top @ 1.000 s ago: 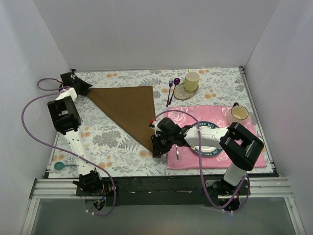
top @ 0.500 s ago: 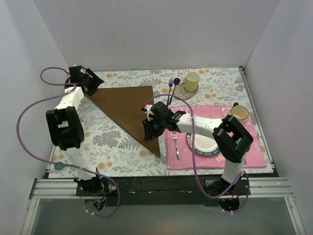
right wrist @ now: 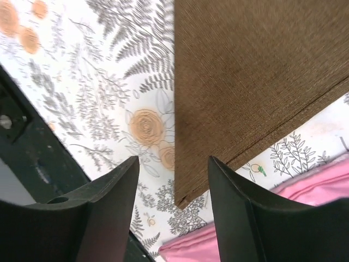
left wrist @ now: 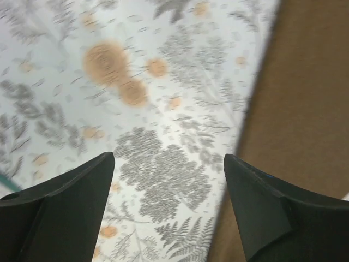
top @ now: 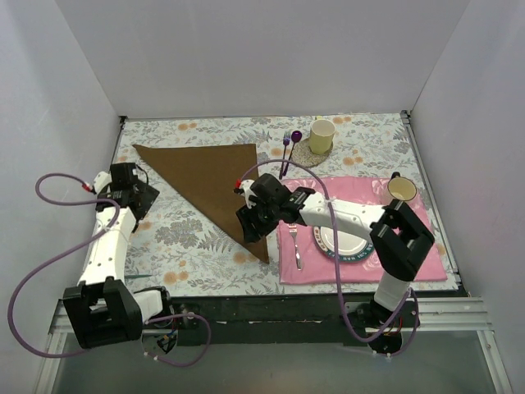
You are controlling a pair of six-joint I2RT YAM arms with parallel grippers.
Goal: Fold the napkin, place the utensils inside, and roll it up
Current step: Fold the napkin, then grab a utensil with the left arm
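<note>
The napkin (top: 215,176) lies flat on the floral tablecloth, folded into a dark brown triangle whose sharp tip points toward the near edge. My right gripper (top: 249,226) hovers open over that lower tip; in the right wrist view the napkin (right wrist: 245,71) tip shows between the spread fingers of the right gripper (right wrist: 173,159), untouched. My left gripper (top: 141,202) is open above bare tablecloth, left of the napkin's slanted edge. In its wrist view the left gripper (left wrist: 169,158) holds nothing, with the napkin (left wrist: 305,109) at the right. A purple fork and spoon (top: 287,148) lie beyond the napkin. A silver fork (top: 294,245) rests on the pink mat.
The pink mat (top: 410,263) at the right carries a plate (top: 349,238) and a mug (top: 400,190). A yellow cup (top: 321,135) stands on a round coaster at the back. White walls close in the table on three sides.
Both grippers opened and let go of the napkin. The left arm swung back from the far left corner toward the near left. The right gripper moved from the lower tip a little farther up the cloth.
</note>
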